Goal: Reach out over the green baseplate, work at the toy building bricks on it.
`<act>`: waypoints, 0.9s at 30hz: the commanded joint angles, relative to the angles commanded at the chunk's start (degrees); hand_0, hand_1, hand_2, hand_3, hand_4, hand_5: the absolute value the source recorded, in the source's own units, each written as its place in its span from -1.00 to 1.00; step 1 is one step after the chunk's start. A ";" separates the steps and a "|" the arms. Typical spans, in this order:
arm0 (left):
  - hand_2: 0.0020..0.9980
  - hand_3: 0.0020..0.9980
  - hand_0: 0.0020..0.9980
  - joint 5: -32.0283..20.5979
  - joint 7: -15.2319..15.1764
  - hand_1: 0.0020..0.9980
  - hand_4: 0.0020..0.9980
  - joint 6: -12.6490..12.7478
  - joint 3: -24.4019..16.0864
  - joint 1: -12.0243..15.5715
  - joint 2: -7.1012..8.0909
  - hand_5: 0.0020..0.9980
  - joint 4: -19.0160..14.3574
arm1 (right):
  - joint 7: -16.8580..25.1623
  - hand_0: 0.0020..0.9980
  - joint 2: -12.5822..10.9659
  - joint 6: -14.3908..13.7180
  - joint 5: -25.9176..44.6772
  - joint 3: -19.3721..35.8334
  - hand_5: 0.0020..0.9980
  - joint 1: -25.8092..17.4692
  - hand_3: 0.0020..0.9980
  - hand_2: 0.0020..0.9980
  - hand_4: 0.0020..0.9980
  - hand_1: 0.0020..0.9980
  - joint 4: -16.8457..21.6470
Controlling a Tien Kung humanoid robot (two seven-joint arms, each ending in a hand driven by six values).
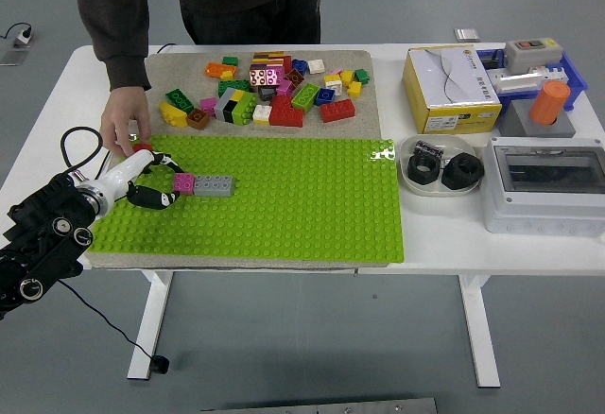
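Head view: the green baseplate (284, 197) lies flat across the middle of the white tabletop (435, 244), and on its left part a grey brick (215, 184) sits pressed on, with a small pink brick (183, 182) touching its left end. The robot's left hand (149, 180) reaches in from the left over the plate's far-left part, its white and black fingers loosely curved just beside the pink brick and apparently holding nothing. A person's hand (126, 130) comes down from the far side and sets a red brick (142, 147) at the plate's far-left corner, right by the robot's fingers. Loose bricks (269, 88) are heaped on the mat beyond the plate. To the right stand a yellow box (450, 76), a dish of black nuts (440, 163) and a grey enclosure (543, 183). The right arm is out of sight. Judged from here, the risk is crowding: the two hands are so close that a forward push could bump the person's fingers or knock the red brick aside.
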 joint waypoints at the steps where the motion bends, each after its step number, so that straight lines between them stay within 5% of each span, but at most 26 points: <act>1: 0.95 0.26 0.84 0.05 -0.03 0.95 -0.04 0.01 -0.03 -0.03 0.01 -1.00 -0.07 | 0.01 0.16 -0.01 0.00 0.01 0.02 1.00 0.02 0.54 0.43 0.06 0.29 0.00; 8: 0.96 0.45 0.84 0.37 -0.05 0.95 0.08 -0.03 -0.11 -0.11 0.04 -1.00 -0.20 | 0.14 0.16 -0.04 -0.08 0.12 0.06 1.00 0.20 0.54 0.42 0.06 0.29 0.00; 27: 0.96 0.53 0.84 1.22 0.18 0.95 0.12 -0.10 0.91 -0.28 0.02 -1.00 0.46 | 0.27 0.16 0.07 -0.15 0.30 0.26 1.00 0.05 0.54 0.42 0.06 0.29 0.00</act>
